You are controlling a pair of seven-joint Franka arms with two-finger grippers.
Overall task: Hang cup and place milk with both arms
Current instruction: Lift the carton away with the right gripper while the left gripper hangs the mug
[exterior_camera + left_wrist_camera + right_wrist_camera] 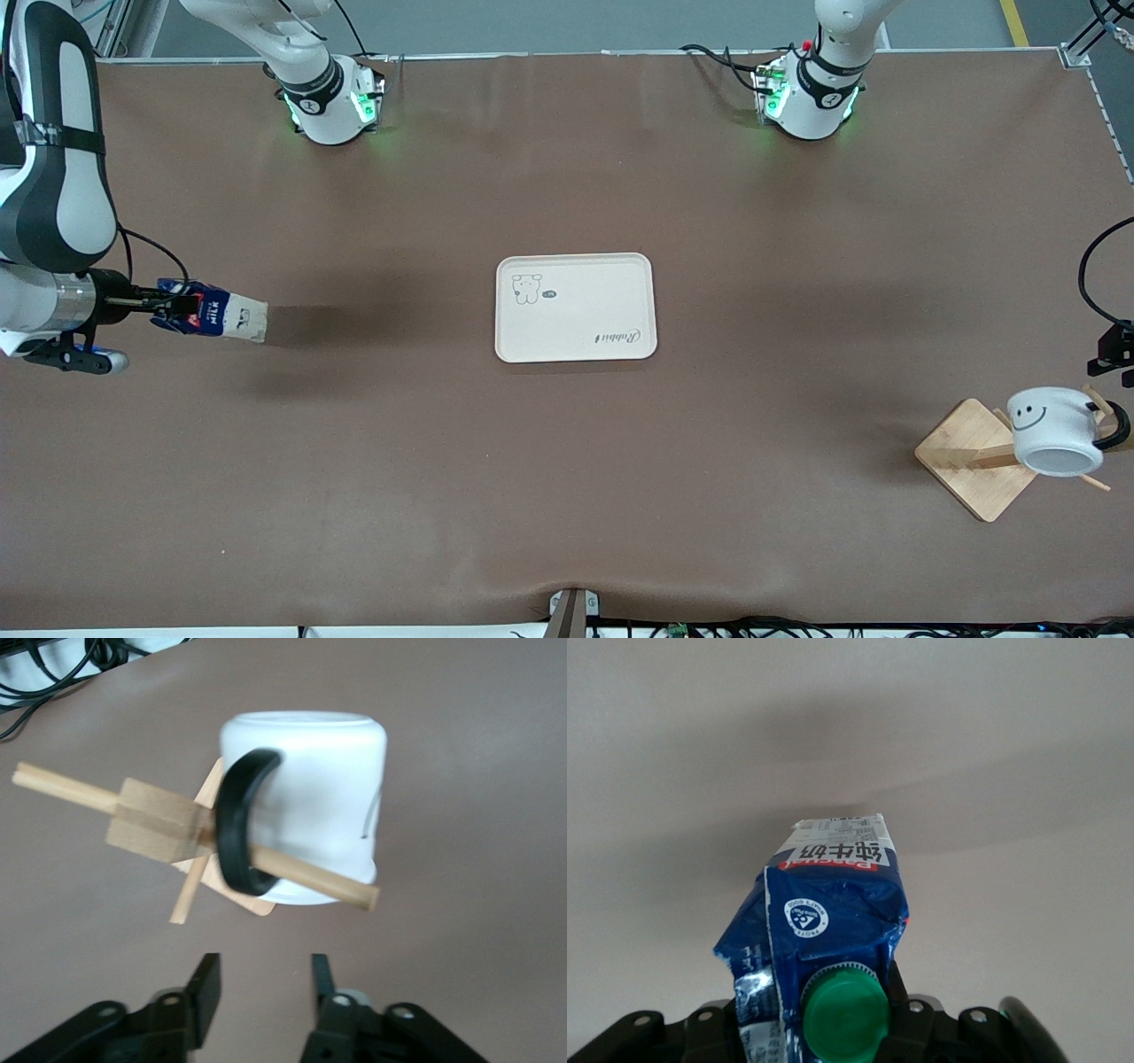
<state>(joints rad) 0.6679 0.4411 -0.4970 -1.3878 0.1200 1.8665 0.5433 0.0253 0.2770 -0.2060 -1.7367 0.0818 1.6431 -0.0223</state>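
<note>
A robotics lab: two arm bases [332,102] bolted to a brown-covered table [567,487], cables [735,627] along its edge.

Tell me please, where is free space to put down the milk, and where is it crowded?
The tray at the table's middle is bare, with open tabletop all around. The right gripper holds the milk over the right arm's end. It is crowded only at the left arm's end, where the cup hangs on the wooden rack near the left gripper.

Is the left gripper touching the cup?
Apart. The left wrist view shows bare table between the open left gripper and the cup, which hangs by its handle on the rack's peg.
</note>
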